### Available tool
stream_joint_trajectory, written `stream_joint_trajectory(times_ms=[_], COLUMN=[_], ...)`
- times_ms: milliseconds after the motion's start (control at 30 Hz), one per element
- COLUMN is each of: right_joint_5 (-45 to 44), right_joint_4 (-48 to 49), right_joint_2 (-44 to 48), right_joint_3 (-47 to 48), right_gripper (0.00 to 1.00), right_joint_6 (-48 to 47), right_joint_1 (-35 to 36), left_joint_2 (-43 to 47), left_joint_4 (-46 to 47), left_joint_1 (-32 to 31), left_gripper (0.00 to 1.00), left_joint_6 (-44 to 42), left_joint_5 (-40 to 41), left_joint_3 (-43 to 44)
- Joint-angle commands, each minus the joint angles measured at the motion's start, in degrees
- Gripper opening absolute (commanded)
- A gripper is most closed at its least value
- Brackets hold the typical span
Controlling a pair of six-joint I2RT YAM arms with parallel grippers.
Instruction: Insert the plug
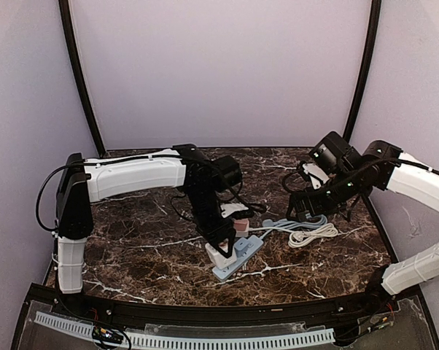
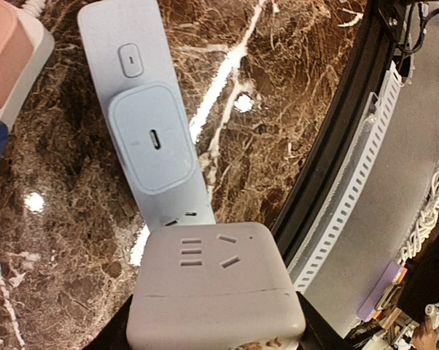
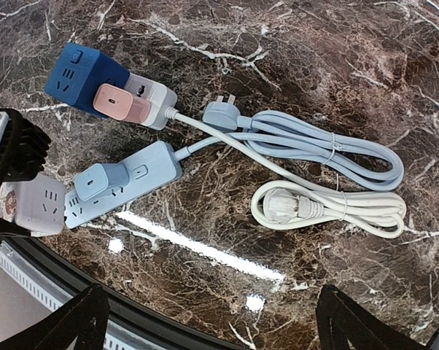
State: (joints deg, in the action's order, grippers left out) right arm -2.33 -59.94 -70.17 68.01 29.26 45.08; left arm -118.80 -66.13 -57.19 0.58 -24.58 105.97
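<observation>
My left gripper [image 1: 219,249] is shut on a white cube plug [image 2: 216,288] with socket slots on its side face. The black fingers [image 2: 319,329] clamp its two sides. The cube sits over the near end of the light blue power strip [image 2: 143,80], right by the strip's free socket slots [image 2: 179,216]. Whether its pins are seated is hidden. A light blue charger [image 2: 152,138] is plugged in further along the strip. In the right wrist view the cube [image 3: 37,208] is at the strip's [image 3: 132,179] left end. My right gripper [image 3: 212,321] hangs open by the cables.
A dark blue cube [image 3: 84,76] joined to a white adapter [image 3: 154,98] with a pink charger [image 3: 121,102] lies behind the strip. The strip's blue cable coil [image 3: 329,146], its loose plug [image 3: 221,113] and a bundled white cable [image 3: 329,208] lie to the right. The table's black edge rail [image 2: 336,146] is close.
</observation>
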Motion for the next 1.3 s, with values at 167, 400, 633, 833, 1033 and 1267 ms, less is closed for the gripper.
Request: stream_joint_trajectory(times_ms=[167, 400, 633, 833, 1033, 1267], right_joint_5=[0.71, 0.68, 0.66, 0.72, 0.58, 0.72], right_joint_4=[1.06, 1.02, 0.88, 0.81, 0.49, 0.54], right_joint_2=[0.71, 1.52, 1.75, 2.13, 2.02, 1.77], right_joint_3=[-1.3, -1.82, -1.94, -2.52, -2.35, -2.53], right_gripper=[0.99, 0.99, 0.99, 0.99, 0.99, 0.98], right_joint_6=[0.12, 0.1, -0.06, 0.03, -0.11, -0.11], right_joint_1=[-0.39, -0.34, -0.35, -0.35, -0.4, -0.34], left_joint_2=[1.6, 1.17, 1.05, 0.91, 1.22, 2.62], left_joint_4=[0.66, 3.54, 6.65, 7.64, 5.95, 7.21], left_joint_1=[2.27, 3.6, 4.15, 4.37, 4.45, 4.78], left_gripper=[0.16, 0.16, 0.15, 0.15, 0.14, 0.14], left_joint_6=[-4.52, -5.36, -4.48, -4.34, -5.26, -4.68], left_joint_5=[-10.14, -11.38, -11.63, -10.64, -9.29, -8.54], left_joint_3=[-3.92, -6.16, -7.45, -8.32, -9.29, -11.52])
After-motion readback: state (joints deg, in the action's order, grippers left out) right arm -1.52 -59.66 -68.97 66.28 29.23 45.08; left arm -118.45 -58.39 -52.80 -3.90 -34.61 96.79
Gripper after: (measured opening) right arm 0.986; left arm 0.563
